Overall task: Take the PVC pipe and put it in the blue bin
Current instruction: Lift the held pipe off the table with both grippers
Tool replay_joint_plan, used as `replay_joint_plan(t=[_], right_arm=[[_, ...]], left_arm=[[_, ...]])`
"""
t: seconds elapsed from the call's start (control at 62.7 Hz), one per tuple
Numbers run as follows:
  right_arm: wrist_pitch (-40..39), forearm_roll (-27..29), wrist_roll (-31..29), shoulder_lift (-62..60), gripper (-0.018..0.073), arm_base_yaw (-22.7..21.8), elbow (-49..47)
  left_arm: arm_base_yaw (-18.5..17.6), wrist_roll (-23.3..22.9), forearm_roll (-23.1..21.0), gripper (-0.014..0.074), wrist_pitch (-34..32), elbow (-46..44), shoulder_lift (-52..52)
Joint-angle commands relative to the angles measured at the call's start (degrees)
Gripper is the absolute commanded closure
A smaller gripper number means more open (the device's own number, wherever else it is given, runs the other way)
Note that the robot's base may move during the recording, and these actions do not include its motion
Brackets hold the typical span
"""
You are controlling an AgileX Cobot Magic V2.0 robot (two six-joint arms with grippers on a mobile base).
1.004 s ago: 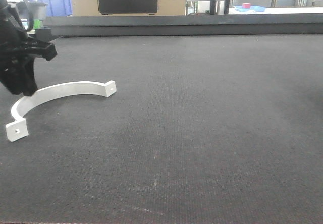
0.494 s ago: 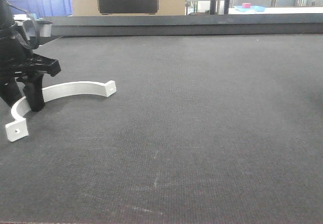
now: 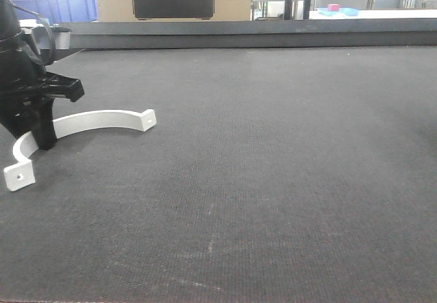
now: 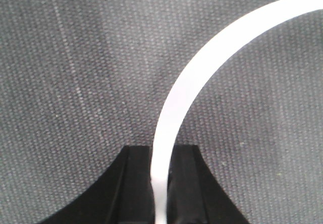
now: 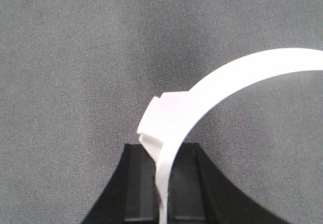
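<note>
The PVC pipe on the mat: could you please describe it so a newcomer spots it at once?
On the dark grey mat, look to the left edge, where the black left gripper stands. The PVC pipe rests there: a thin white half-ring strap with a holed tab at each end, the only white thing on the mat.

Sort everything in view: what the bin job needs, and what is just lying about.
Job: PVC pipe, clamped by the left gripper; second PVC pipe, in the right gripper; blue bin, far back left.
Lying about: cardboard box; blue tray with a red item.
</note>
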Motion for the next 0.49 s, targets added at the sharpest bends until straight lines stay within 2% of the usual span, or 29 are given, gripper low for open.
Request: replay_joint_plan(t=[0.0, 0.271, 0.478], right_arm=[[-1.2, -0.2, -0.4, -0.5, 0.0727, 0.1, -0.4], [-0.9, -0.2, -0.4, -1.2, 0.0727, 0.1, -0.4], [-1.2, -0.2, -7.2, -4.3, 0.0727, 0.1, -0.4]], left_arm=[[-0.4, 0.0, 0.0, 0.0707, 1.6, -0.9, 0.0], [-0.4, -0.4, 0.0, 0.0707, 6.9, -5.1, -5.8], [-0.4, -6.5, 0.0, 0.0707, 5.6, -4.5, -13.9]])
